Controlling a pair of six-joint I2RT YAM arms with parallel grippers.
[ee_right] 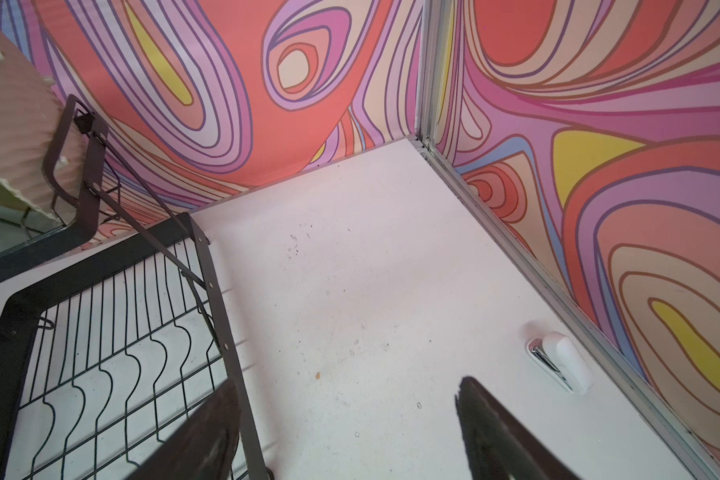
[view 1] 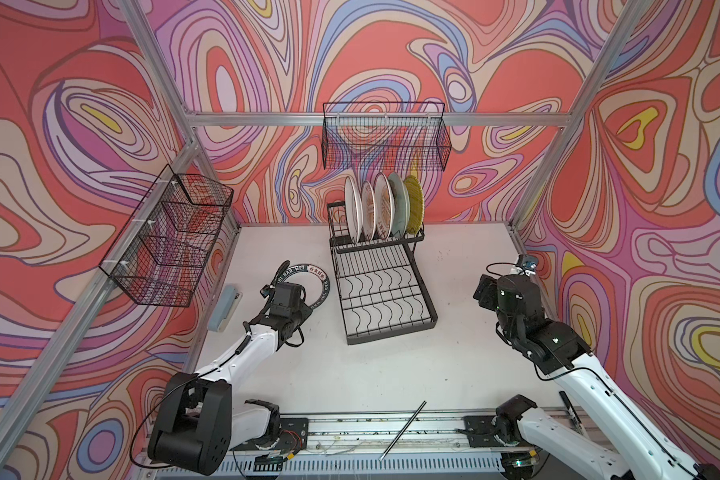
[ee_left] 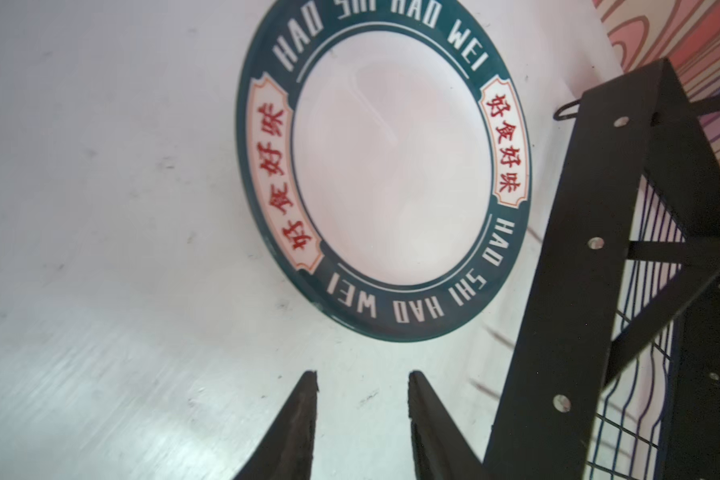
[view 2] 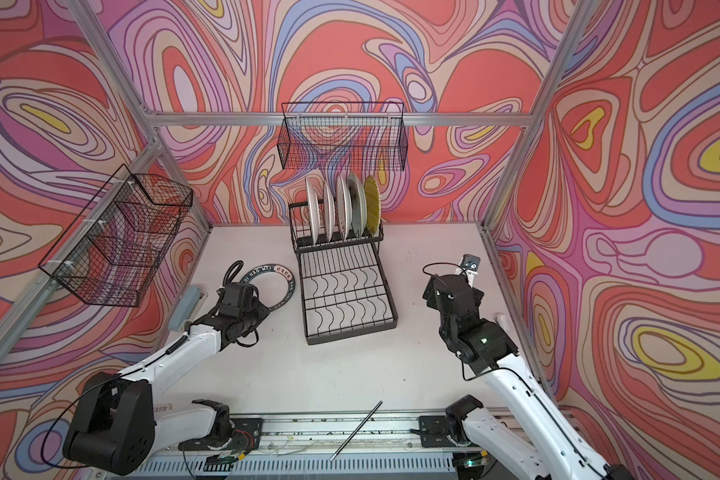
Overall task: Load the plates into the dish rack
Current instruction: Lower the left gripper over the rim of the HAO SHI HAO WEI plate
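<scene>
Five plates [view 1: 383,212] upright; lettered plate [view 1: 324,286] flat

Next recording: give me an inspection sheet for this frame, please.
Surface: white table, scuffed, a few specks.
Job's things: five plates upright in the dish rack's upper tier; lettered plate flat on the table, left of the rack.
Clutter: blue-grey stapler at left edge; white object by right wall; metal rod on front rail.
Claws: left claw open, short of the lettered plate; right claw open, empty.
Cables: black loops at both wrists.
Surroundings: swirl-patterned walls; two mesh baskets on the frame.
</scene>
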